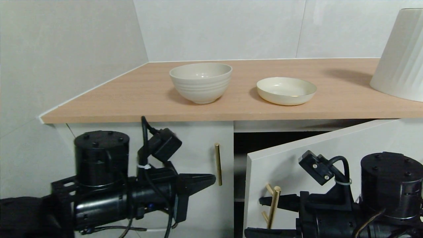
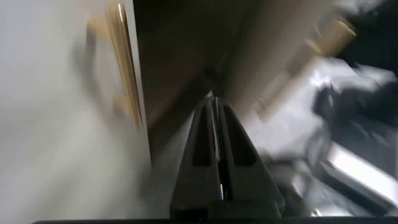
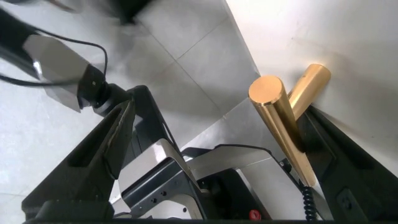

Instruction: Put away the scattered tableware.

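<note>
A deep cream bowl [image 1: 200,82] and a shallow cream dish [image 1: 286,90] stand side by side on the wooden countertop [image 1: 132,99]. Below it, the right cabinet door [image 1: 330,145] hangs partly open. My right gripper [image 1: 261,216] is open, and that door's gold handle [image 1: 273,206] stands between its fingers. In the right wrist view the gold handle [image 3: 283,124] lies close to one finger [image 3: 348,168], far from the other. My left gripper [image 1: 211,180] is shut and empty, level with the closed left door's gold handle [image 1: 218,163]. Its fingertips [image 2: 213,106] point at the dark gap between the doors.
A large white lampshade [image 1: 401,56] stands on the countertop at the far right. White walls close off the left side and the back. The dark cabinet opening [image 1: 241,158] shows between the closed left door [image 1: 198,142] and the open right door.
</note>
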Controlling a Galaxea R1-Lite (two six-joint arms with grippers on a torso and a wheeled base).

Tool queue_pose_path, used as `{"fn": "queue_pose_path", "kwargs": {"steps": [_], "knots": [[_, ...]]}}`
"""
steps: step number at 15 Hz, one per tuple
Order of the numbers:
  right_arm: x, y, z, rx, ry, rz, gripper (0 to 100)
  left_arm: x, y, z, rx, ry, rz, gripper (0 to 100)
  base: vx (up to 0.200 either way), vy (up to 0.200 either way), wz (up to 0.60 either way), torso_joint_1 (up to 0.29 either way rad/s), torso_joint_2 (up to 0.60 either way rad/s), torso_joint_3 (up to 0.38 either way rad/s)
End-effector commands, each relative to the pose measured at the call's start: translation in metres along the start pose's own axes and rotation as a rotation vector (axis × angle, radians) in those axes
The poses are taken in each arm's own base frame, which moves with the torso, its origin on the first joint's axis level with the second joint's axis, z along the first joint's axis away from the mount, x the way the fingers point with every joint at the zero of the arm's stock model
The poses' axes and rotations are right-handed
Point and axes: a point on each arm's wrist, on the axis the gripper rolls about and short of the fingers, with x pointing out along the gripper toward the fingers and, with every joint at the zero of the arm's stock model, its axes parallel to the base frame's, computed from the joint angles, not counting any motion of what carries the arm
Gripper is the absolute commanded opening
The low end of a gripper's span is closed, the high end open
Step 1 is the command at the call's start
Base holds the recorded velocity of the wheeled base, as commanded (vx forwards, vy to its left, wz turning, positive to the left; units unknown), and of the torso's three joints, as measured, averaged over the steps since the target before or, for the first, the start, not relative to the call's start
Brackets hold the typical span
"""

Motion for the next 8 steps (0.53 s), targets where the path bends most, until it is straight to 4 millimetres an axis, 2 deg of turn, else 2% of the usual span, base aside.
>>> {"fn": "queue_pose_path", "kwargs": {"steps": [1,4,8], "knots": [[0.0,0.0,0.0,-0.003,-0.003,0.001,100,0.052,0.017,-0.038,-0.054,0.028,-0.005,0,0.0,0.0,0.0,0.0,0.0,0.0],[-0.001,0.001,-0.001,-0.002,0.003,0.002,100,0.059,0.008,-0.038,-0.098,-0.038,-0.052,0,0.0,0.0,0.0,0.0,0.0,0.0],[0.0,0.002,-0.002,-0.002,0.008,0.007,100,0.077,0.012,-0.034,-0.089,-0.058,-0.059,0,0.0,0.0,0.0,0.0,0.0,0.0]]}}
